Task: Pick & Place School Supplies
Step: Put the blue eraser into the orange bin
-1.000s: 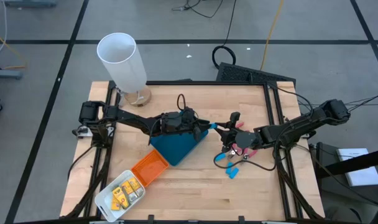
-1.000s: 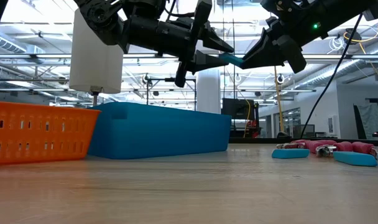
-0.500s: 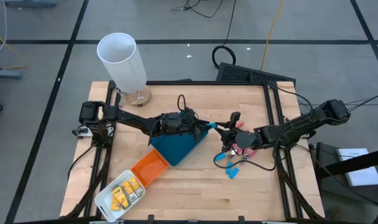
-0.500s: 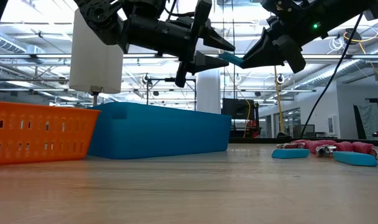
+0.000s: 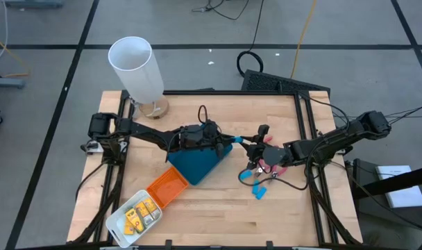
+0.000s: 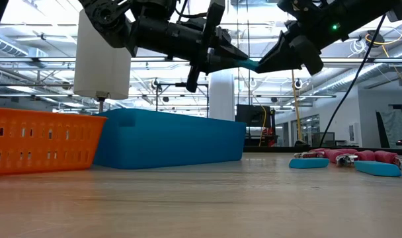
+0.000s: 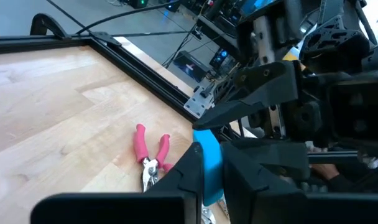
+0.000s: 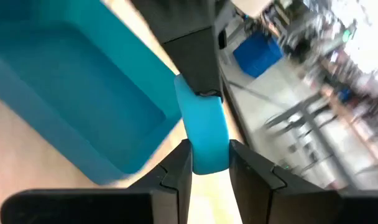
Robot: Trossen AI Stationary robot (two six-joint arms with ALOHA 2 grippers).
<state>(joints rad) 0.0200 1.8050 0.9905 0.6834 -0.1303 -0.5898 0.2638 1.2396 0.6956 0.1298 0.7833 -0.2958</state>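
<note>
Wood counter: left tool and right tool both clamped on one light-blue piece, mid-air beside the teal tray. Left wrist view alone shows pink-handled pliers underneath.

A tall white cylinder stands at the wooden table's far-left corner. A teal rectangular tray, orange tray and white tray lie in a diagonal row.
</note>
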